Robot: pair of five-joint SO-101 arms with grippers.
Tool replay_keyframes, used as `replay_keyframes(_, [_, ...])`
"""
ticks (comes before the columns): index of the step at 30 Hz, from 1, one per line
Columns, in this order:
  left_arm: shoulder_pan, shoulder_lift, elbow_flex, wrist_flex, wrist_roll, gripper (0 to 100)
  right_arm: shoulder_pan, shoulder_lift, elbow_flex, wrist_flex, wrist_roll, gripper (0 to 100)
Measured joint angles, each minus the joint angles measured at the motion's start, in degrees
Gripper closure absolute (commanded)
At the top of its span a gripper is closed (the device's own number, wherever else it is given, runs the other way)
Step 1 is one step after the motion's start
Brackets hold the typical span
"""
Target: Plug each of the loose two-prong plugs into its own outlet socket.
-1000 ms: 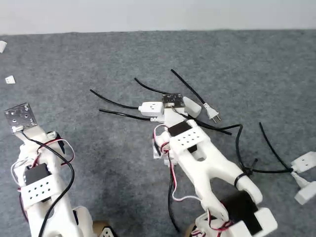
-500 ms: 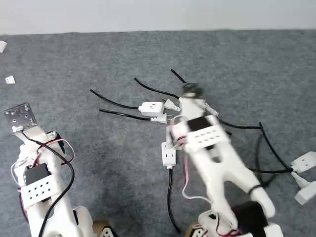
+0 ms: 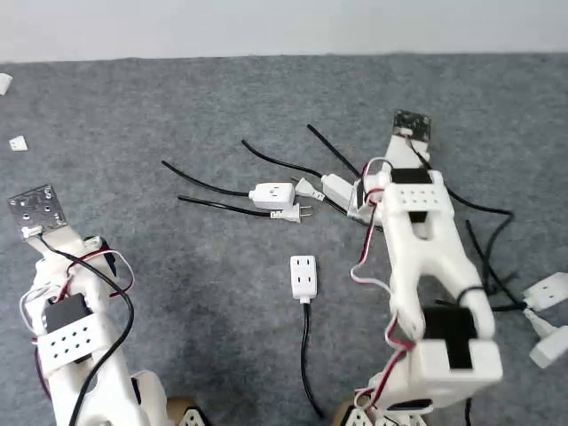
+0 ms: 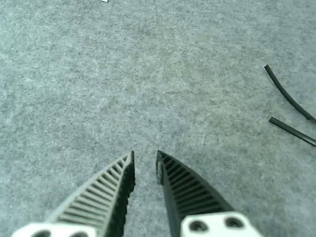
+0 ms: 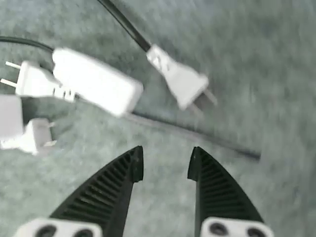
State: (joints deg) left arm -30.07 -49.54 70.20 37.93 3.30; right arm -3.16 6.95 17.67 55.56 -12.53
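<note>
Outlet (image 3: pixel 303 276) lies near table centre, its cord (image 3: pixel 305 355) running off toward 6 o'clock. At its 12 o'clock, well apart, is a second outlet (image 3: pixel 271 193), with a two-prong plug (image 3: pixel 295 213) just beside it at 5 o'clock. Another plug (image 3: pixel 309 188) lies at the second outlet's 3 o'clock, then a third outlet (image 3: pixel 336 187) just beside the right arm (image 3: pixel 415 222). Left arm (image 3: pixel 62 311) is at the table's 8 o'clock, two more outlets (image 3: pixel 548 291) at the 4 o'clock edge.

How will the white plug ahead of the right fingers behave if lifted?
Probably light and rigid: the plug is small moulded plastic. Its thin black cord will likely flop and drag behind. The smooth tapered body may slip between the right fingers.
</note>
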Motion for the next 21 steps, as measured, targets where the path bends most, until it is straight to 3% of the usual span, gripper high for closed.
replay_keyframes(3, [0.00,0.00,0.00,0.00,-0.70,93,-0.09,5.36,-3.25,-1.05,5.45,85.6])
replay_keyframes(14, [0.00,0.00,0.00,0.00,-0.97,93,0.18,17.32,-17.85,-1.58,14.15,85.6])
replay_keyframes(21, [0.00,0.00,0.00,0.00,-0.97,93,0.18,18.64,-20.75,-1.58,28.84,85.6])
